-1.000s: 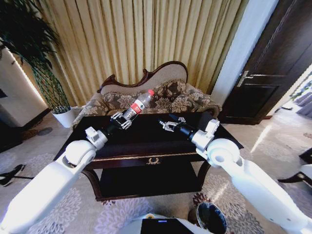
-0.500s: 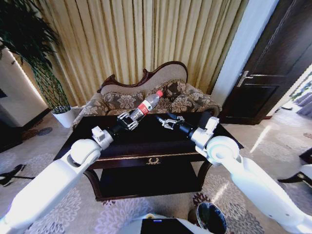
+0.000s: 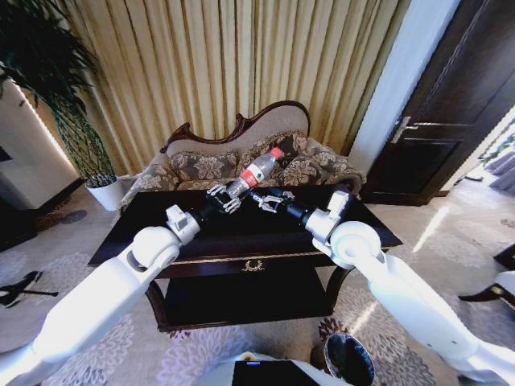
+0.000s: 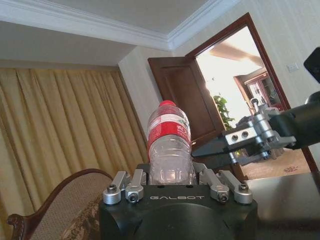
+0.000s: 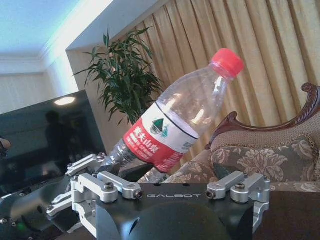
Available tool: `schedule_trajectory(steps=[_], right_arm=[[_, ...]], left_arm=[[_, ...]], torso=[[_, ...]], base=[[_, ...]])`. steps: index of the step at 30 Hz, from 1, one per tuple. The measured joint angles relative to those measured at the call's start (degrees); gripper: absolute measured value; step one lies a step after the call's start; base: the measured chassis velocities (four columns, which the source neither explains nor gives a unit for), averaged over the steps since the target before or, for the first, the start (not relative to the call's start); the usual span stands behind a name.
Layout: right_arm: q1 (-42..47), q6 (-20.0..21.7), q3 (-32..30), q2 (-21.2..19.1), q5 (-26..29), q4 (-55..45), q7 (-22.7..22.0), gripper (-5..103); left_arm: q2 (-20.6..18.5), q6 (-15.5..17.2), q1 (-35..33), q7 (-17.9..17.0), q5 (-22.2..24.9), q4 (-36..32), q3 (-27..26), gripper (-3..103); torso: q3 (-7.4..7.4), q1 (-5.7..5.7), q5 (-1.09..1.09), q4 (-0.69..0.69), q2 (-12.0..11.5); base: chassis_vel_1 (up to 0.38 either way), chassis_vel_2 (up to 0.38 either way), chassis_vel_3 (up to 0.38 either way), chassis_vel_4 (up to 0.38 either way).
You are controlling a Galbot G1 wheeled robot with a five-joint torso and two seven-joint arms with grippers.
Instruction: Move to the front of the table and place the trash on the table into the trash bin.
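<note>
Holding the clear bottle (image 3: 257, 172) by its base, raised above the dark surface (image 3: 241, 223), left claw (image 3: 222, 198) closed partway; right claw (image 3: 268, 200) spread open just beside. Best handed over gripped mid-body, released only once secure. Trash bin (image 3: 348, 359) partly cut off below; scraps impossible to make out.

One bottle (image 3: 256, 172), two claws, left (image 3: 226, 198) and right (image 3: 269, 200), one table (image 3: 362, 227), one trash bin (image 3: 348, 359), one sofa (image 3: 299, 166)
</note>
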State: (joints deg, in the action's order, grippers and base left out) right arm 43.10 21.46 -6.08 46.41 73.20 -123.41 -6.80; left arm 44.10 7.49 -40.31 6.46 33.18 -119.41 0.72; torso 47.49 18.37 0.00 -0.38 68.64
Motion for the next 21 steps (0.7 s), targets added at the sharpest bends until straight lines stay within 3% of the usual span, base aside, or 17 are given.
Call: schedule_trajectory(steps=[21], right_arm=[[-4.05, 0.68, 0.69, 2.44, 2.61, 2.25, -0.16, 100]], left_arm=[[1.23, 0.09, 1.99, 0.16, -0.59, 1.15, 4.75, 40]], torso=[[0.0, 0.0, 0.0, 0.01, 0.0]], base=[[0.0, 0.0, 0.0, 0.0]])
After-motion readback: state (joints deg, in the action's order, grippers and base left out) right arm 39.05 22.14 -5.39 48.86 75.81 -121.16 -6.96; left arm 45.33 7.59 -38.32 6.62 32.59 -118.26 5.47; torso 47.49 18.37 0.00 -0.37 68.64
